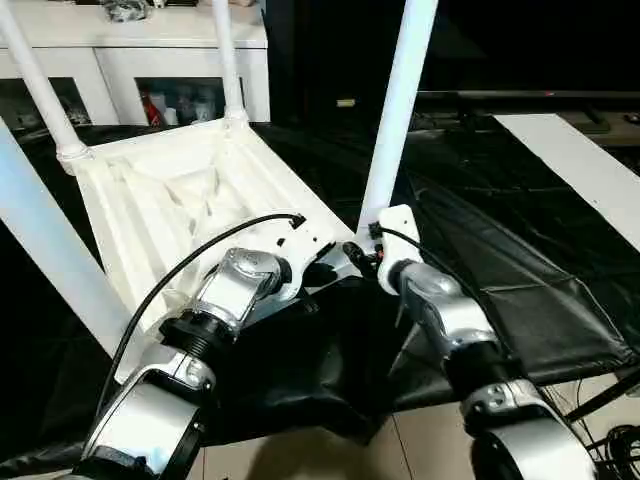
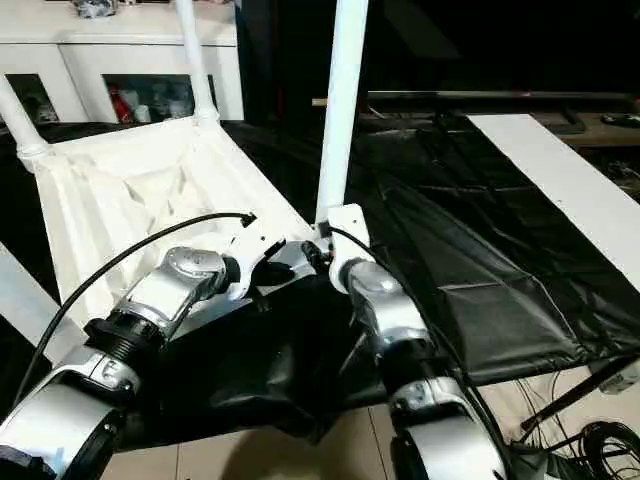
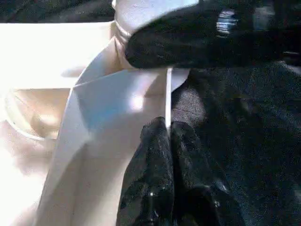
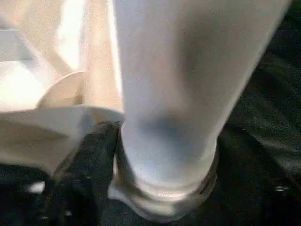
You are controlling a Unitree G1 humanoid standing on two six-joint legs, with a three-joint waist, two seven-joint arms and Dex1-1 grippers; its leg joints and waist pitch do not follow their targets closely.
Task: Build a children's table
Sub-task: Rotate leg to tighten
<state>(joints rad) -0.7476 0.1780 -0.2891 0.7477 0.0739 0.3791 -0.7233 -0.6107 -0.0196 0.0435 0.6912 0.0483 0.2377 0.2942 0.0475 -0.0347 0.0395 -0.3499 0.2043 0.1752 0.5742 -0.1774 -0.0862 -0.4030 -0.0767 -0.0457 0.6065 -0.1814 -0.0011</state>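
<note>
The white tabletop (image 1: 190, 200) lies upside down on the black-sheeted bench (image 1: 520, 260), ribbed underside up, with its legs standing up out of the corner sockets. Both tools meet at the near right corner.

The left tool (image 3: 168, 136) is closed, its two black fingers (image 3: 155, 179) pressed together on the thin edge of the tabletop rim, which runs straight up from between the fingertips. Just beyond those tips sits the socket of the near leg (image 1: 400, 110), with a black finger of the right tool (image 3: 211, 37) lying across it.

The right tool (image 1: 362, 256) is at the foot of that same leg, where the tube enters its socket (image 4: 164, 197). In the right wrist view the leg rises close in front of the camera, with a dark finger (image 4: 80, 169) beside the socket; whether the fingers clamp the leg or stand apart from it cannot be told.

Two more legs (image 1: 228, 60) stand at the corners far from the tools, and a fourth (image 1: 50, 250) rises to the left of the left tool. Beyond the bench stands a white cabinet (image 1: 130, 60).
</note>
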